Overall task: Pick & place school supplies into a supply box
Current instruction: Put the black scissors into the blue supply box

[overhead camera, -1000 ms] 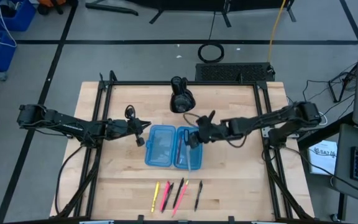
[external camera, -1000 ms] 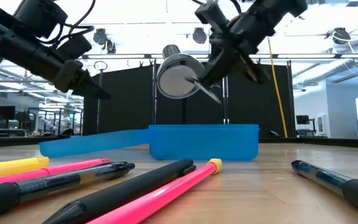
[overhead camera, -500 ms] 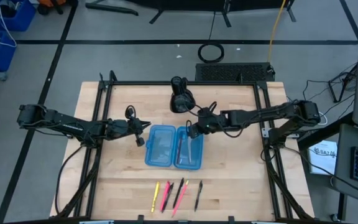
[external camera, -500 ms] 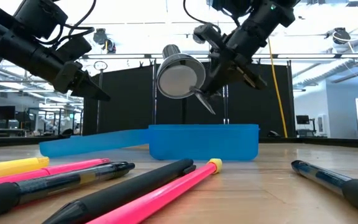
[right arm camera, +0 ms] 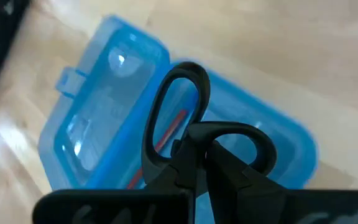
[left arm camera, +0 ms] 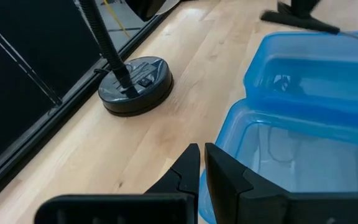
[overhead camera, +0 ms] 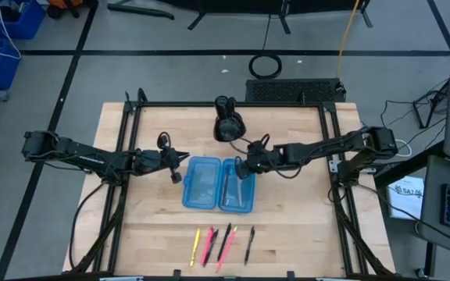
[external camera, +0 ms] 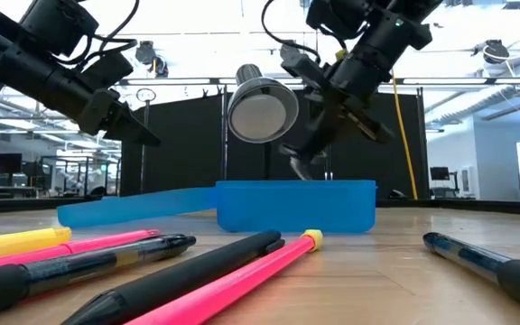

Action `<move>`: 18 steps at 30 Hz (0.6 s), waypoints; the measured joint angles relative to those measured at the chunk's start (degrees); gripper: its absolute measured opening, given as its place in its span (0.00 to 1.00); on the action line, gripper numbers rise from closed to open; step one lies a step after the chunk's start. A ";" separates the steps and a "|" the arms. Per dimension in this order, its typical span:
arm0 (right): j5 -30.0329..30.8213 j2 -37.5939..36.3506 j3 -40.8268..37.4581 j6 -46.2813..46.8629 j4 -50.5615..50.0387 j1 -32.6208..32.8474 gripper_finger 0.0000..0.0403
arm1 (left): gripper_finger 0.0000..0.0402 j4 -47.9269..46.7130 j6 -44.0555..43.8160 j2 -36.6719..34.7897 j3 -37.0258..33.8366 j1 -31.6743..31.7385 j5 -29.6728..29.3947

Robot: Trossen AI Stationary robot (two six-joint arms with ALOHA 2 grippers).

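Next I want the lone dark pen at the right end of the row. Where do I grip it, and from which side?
Grip the dark pen mid-barrel, coming straight down with fingers across it. It lies flat, with bare table on both sides, clear of the pink pen. The right gripper holds the scissors above the supply box; the left gripper waits beside it.

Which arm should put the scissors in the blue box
Right. Its gripper already holds the scissors above the supply box; the left gripper waits shut beside the box.
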 joint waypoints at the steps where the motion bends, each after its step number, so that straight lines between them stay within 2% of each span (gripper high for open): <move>1: -0.10 0.38 -0.02 -0.46 -0.55 0.17 0.02 | 0.08 0.19 0.00 0.00 0.00 0.09 0.00; 18: -3.41 7.49 0.04 0.58 3.49 0.54 0.02 | 0.08 -0.16 -0.19 -0.02 0.04 1.63 0.89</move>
